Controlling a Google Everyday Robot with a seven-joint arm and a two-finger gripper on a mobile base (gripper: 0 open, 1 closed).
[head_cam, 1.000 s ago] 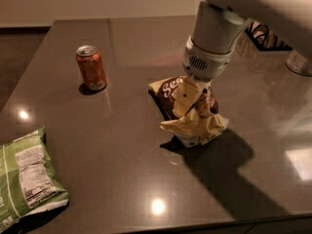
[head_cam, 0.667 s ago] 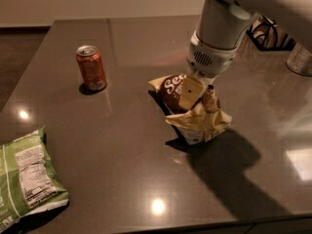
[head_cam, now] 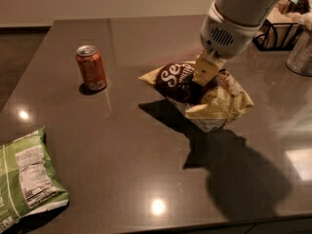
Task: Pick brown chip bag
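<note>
The big white arm [head_cam: 246, 1] hangs down from the top right. Its round wrist [head_cam: 225, 30] points down and a bit left. Right under it is the gripper [head_cam: 207, 74], with its tan fingers [head_cam: 204, 72] squeezed onto the brown chip bag [head_cam: 176, 79].
</note>
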